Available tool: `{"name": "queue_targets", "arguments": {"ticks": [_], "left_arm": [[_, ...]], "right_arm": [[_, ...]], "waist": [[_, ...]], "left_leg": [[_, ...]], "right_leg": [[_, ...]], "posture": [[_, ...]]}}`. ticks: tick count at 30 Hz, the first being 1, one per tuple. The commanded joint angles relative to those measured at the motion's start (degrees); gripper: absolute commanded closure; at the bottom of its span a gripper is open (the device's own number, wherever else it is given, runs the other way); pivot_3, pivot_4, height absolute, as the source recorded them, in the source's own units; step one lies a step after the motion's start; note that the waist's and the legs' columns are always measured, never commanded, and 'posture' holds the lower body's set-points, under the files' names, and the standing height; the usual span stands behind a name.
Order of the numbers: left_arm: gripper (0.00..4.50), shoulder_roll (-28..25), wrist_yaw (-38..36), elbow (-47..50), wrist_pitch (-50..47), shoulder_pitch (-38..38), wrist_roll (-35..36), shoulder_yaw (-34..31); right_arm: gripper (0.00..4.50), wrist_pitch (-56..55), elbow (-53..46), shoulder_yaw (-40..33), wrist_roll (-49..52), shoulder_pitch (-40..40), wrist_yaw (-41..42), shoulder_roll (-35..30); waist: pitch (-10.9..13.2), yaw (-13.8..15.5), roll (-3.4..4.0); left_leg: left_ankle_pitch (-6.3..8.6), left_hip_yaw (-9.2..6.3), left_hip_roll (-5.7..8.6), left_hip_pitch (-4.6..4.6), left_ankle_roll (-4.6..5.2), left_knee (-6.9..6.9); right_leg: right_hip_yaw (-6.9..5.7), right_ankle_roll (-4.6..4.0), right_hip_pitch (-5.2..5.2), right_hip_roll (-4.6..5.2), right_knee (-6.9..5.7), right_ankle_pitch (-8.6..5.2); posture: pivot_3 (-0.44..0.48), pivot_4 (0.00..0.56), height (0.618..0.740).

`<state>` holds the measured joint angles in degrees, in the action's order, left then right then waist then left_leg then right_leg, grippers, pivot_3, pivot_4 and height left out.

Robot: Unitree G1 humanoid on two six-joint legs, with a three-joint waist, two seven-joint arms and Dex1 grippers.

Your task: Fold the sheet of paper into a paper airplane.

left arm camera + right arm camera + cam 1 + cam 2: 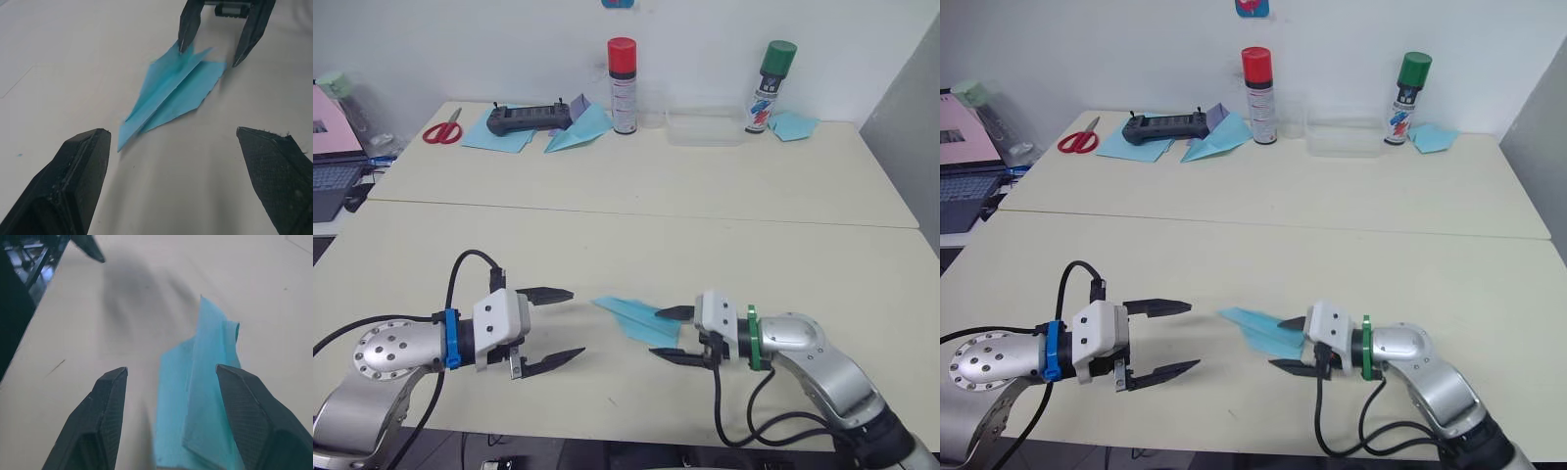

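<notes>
While paper airplane lies folded on tabletop, both your hands gape empty: left hand, right hand; fold done, next right hand closes.

Lab: worktables, spray cans, laptop

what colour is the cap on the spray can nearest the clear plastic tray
Green; the spray can beside the clear tray shows best in the right eye view.

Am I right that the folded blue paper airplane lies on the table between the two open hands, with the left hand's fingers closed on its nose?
Not quite. The paper airplane does lie between the hands, but the left hand is open and clear of its nose, as the left wrist view shows. The right hand is open too.
</notes>
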<state>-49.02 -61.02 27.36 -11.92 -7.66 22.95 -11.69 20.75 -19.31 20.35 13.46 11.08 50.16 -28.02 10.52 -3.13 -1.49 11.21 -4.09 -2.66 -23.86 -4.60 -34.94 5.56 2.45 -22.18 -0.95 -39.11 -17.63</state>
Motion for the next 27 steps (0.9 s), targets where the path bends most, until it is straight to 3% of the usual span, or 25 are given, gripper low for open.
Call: {"name": "queue_targets", "arguments": {"ticks": [1,8,17,27], "left_arm": [[0.0,1.1,3.5,3.1,-3.1,2.0,2.2,-0.5],[0.0,1.1,4.2,4.4,-4.7,2.0,2.9,-0.5],[0.0,-0.1,1.5,3.6,-4.6,0.6,4.9,-2.2],[0.0,0.5,1.5,2.1,-3.8,2.5,4.2,-0.8]], "right_arm": [[1.49,1.2,3.1,-1.3,-0.6,2.0,-3.2,2.5],[1.49,1.5,8.7,-0.9,-1.3,3.7,-3.9,4.7],[4.46,1.1,7.0,-2.1,0.5,3.2,-1.1,3.4],[4.46,1.8,3.7,-2.1,0.9,2.8,-0.6,1.9]], "waist": [[0.0,0.0,0.0],[0.0,-0.1,0.0],[0.0,-0.1,0.0],[0.0,-0.1,0.0]], "left_leg": [[0.0,0.0,0.0,0.0,0.0,0.0],[0.01,0.0,0.0,-0.02,0.0,0.04],[0.0,0.01,0.0,0.0,0.0,0.01],[0.0,0.01,0.01,0.0,0.0,-0.01]], "right_leg": [[0.01,0.0,0.01,0.0,0.0,0.0],[-0.01,-0.01,-0.01,-0.01,0.01,0.0],[0.0,-0.01,0.02,0.0,0.0,0.01],[0.0,0.0,0.02,-0.01,-0.01,0.01]], "posture": [[0.0,0.15,0.74],[0.0,0.15,0.74],[0.0,0.15,0.74],[0.0,0.15,0.74]]}}
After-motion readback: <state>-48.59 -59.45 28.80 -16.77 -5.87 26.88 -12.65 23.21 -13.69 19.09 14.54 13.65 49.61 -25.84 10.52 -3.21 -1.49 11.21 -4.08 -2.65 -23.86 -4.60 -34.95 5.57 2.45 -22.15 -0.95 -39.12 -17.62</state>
